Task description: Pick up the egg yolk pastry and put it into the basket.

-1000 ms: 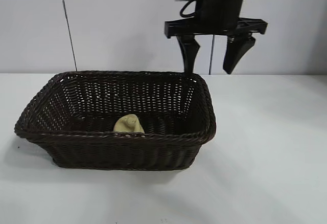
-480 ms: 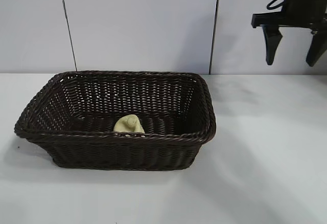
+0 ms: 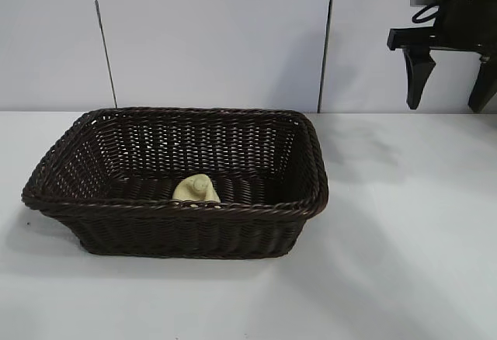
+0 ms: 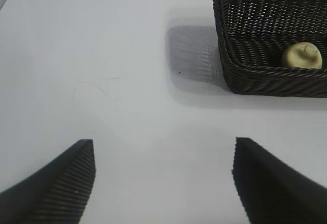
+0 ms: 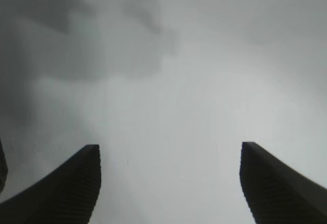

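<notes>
The egg yolk pastry [image 3: 196, 189], a small pale yellow bun, lies inside the dark wicker basket [image 3: 178, 206] against its near wall. In the left wrist view the pastry [image 4: 302, 56] also rests in the basket [image 4: 265, 78]. My right gripper [image 3: 445, 107] hangs open and empty in the air at the far right, well away from the basket; its wrist view shows the gripper [image 5: 170, 147] over bare table. My left gripper [image 4: 163, 142] is open and empty above the table, apart from the basket, and out of the exterior view.
The white table [image 3: 404, 239] stretches to the right of and in front of the basket. A pale panelled wall [image 3: 217, 37] stands behind it.
My right gripper swung from above the basket's back right corner to the far right, then sank slightly. The pastry and the basket have not moved.
</notes>
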### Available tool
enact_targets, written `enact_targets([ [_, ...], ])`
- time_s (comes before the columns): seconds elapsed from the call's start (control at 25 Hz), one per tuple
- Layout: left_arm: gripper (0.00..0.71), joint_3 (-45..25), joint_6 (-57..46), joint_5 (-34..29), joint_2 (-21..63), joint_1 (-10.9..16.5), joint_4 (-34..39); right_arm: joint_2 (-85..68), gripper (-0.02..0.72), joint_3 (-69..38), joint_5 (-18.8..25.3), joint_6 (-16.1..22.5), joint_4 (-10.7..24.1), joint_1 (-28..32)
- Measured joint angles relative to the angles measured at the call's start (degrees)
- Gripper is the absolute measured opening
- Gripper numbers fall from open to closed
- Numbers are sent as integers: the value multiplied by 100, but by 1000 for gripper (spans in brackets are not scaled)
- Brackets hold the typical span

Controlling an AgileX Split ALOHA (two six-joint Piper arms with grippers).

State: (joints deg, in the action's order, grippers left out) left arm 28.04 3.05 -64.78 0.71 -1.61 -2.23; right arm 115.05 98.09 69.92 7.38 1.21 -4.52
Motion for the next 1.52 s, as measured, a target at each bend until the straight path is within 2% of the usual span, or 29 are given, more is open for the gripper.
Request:
enact_targets([
  [0.32,542,0,0,0,0,0,0,-1281,546,-1795,-26,-95,-64,-163],
  [0.64,542,0,0,0,0,0,0,-3196,546,-3898,-61,-118,-166,-199],
  [1.12,542,0,0,0,0,0,0,-6073,546,-6697,-1096,-118,-187,-199],
  [1.24,542,0,0,0,0,0,0,-6628,546,-7083,-1064,-118,-187,-199],
  [1.52,542,0,0,0,0,0,0,-7828,546,-7108,-1077,-118,-187,-199],
])
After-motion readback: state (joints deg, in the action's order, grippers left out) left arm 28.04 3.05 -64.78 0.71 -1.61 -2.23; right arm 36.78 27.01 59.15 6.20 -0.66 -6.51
